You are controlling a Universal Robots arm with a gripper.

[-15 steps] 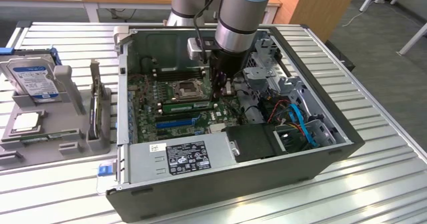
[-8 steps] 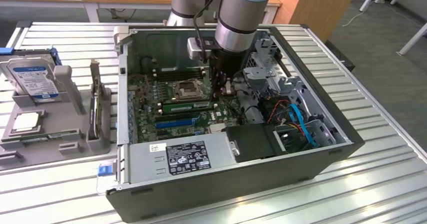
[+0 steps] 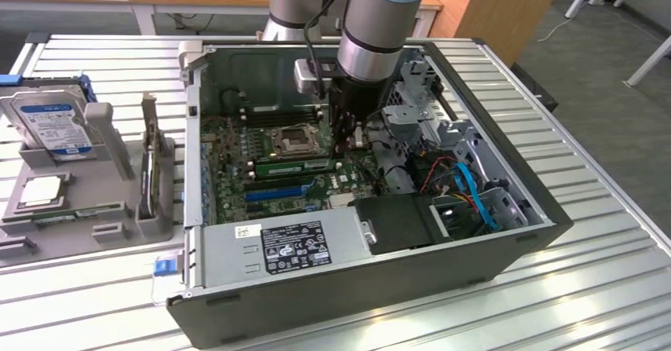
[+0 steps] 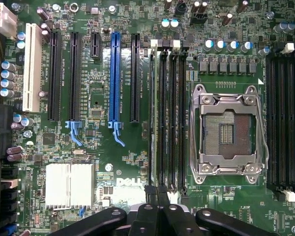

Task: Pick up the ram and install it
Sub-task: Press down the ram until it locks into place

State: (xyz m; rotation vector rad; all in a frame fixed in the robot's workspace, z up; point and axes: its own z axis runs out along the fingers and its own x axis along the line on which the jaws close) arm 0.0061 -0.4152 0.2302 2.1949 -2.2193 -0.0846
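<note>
The ram [image 4: 151,118] stands edge-on in the memory slot farthest from the empty processor socket [image 4: 228,130], among several parallel black slots. In the exterior view the ram [image 3: 297,165] shows as a green strip on the motherboard, just below the socket [image 3: 294,140]. My gripper [image 3: 357,139] reaches down into the open computer case, over the stick's end toward the exterior view's right. In the wrist view the gripper [image 4: 156,194] has its two fingers pressed together, right at that end of the ram. Whether they touch the stick I cannot tell.
The case's walls [image 3: 524,233] enclose the arm. A power supply [image 3: 283,245] and blue cables [image 3: 472,190] lie nearby. At the exterior view's left, a grey fixture [image 3: 110,210] holds a hard drive [image 3: 53,123] and a processor chip [image 3: 40,191].
</note>
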